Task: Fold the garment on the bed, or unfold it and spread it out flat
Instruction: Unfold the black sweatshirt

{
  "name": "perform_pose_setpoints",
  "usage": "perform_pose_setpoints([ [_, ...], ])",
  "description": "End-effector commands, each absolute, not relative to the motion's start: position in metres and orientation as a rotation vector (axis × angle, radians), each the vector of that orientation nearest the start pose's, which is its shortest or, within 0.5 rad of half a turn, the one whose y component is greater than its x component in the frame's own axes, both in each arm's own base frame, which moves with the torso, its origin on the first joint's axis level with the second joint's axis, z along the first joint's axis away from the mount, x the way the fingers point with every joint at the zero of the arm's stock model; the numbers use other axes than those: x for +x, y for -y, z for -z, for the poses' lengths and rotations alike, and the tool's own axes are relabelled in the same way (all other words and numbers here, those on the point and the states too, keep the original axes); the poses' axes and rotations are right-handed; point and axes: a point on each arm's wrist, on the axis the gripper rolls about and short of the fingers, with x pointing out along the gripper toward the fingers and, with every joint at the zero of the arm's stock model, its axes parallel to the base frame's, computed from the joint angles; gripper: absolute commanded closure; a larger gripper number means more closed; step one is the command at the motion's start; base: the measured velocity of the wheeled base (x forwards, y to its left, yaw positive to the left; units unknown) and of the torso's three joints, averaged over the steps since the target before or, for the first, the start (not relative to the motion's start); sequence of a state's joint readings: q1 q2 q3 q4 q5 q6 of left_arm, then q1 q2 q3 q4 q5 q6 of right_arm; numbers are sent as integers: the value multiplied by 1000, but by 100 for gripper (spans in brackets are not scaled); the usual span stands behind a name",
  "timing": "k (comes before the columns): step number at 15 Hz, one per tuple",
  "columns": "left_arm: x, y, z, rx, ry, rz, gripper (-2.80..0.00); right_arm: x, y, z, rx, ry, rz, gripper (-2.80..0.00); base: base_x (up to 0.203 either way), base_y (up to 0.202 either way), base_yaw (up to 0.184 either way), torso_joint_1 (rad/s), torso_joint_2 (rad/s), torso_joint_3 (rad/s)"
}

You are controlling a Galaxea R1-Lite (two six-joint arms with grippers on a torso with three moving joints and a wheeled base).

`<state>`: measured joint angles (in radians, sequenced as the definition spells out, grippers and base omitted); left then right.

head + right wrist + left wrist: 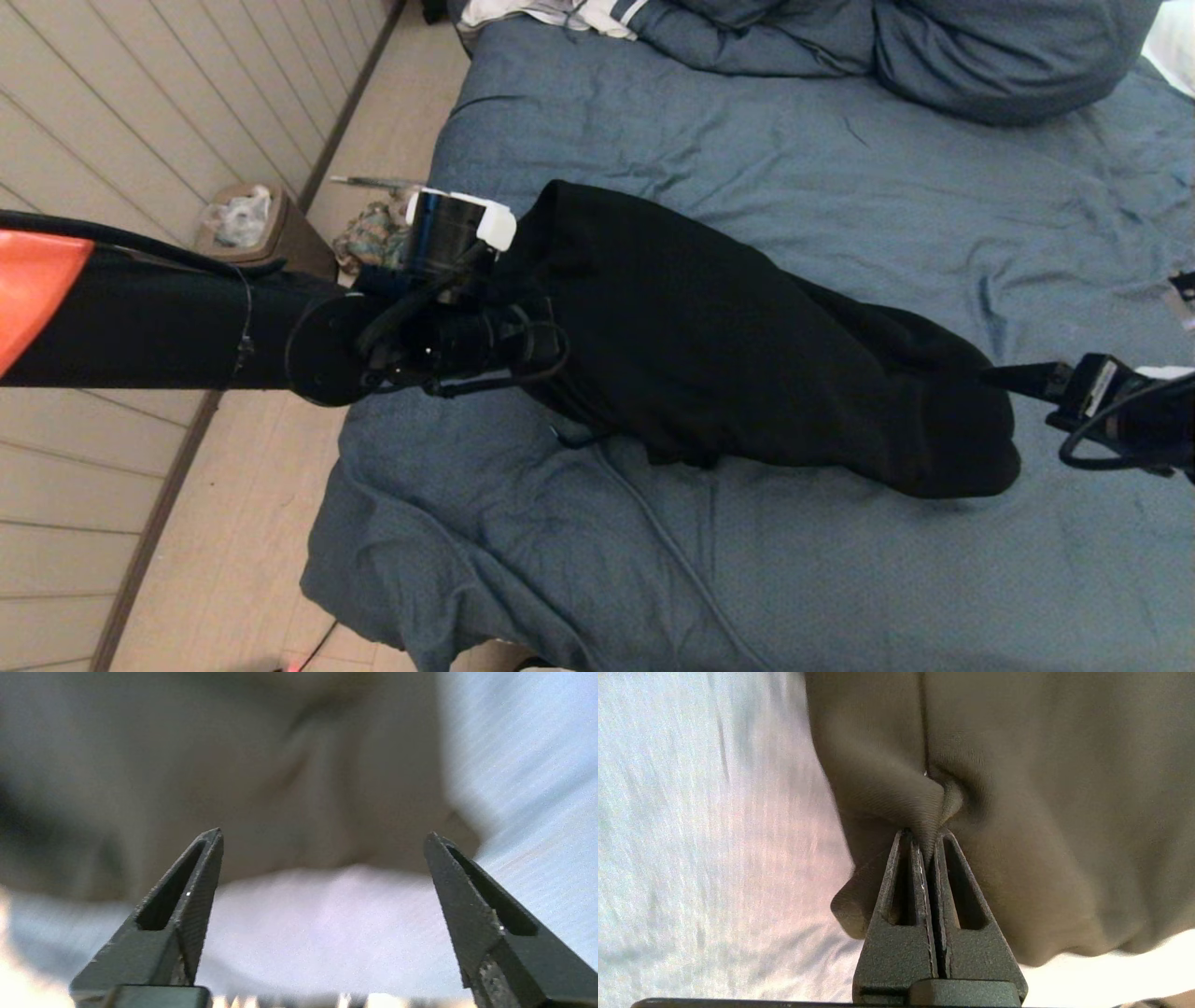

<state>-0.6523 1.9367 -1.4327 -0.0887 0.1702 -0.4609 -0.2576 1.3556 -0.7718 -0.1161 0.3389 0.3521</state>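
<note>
Head view: the garment (747, 345), black, lies bunched in a long roll across the middle of the bed (840, 168), running from ten o'clock to four o'clock. Neither folded flat nor spread; most of the task looks left to do. Left pincer (523, 327) sits at the roll's nine o'clock end, right pincer (1004, 378) at its three o'clock end. No readable writing.

Left wrist view: left pincer (930, 835) clenched on a pinch of the garment (1041, 812). No label seen.

Right wrist view: right pincer (322, 840) released, jaws wide apart and empty, garment (233, 774) just beyond them over the bed (537, 765). No brand or text seen.
</note>
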Motion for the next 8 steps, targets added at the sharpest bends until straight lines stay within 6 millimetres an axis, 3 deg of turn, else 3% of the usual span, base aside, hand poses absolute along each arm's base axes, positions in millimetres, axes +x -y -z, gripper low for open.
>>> perform_pose_setpoints([
  [1,310,233,-249,-315,-415,394,0,200,36,-214,487,-476,-77,-280,0,0,0,0,0,0],
  [5,308,235,-290,-371,-368,406,0,202,-10,-197,456,-620,-319,-280,0,0,0,0,0,0],
  [8,299,241,-306,-390,-331,390,0,204,-39,-188,412,-695,-440,-280,0,0,0,0,0,0],
])
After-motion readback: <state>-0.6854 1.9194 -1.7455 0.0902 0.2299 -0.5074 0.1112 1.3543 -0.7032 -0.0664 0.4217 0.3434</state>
